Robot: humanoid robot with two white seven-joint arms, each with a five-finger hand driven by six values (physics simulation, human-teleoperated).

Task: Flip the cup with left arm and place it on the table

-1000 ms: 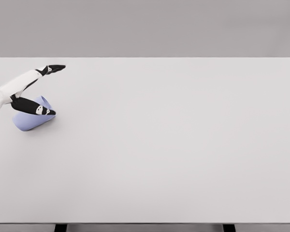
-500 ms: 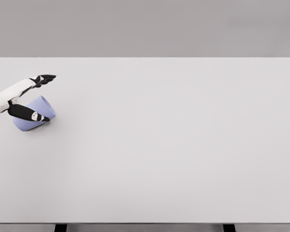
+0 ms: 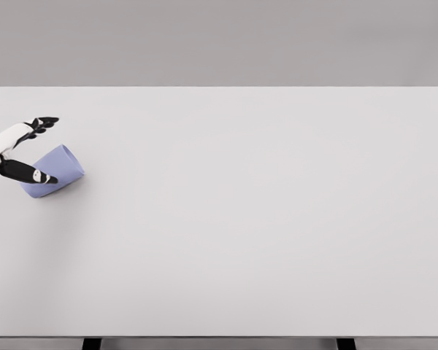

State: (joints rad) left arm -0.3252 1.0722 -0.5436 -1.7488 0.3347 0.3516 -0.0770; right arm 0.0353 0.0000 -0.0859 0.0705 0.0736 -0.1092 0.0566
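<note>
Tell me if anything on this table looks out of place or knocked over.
Yes: the blue cup lies tipped on its side near the table's left edge, not upright. The left hand is spread open around it, thumb across its front, without a closed grip. No spill shows.

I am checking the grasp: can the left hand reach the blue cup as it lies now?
Probably yes. The left hand is already at the blue cup, which lies tilted on the table; fingers spread, thumb across its front, nothing between them.
</note>
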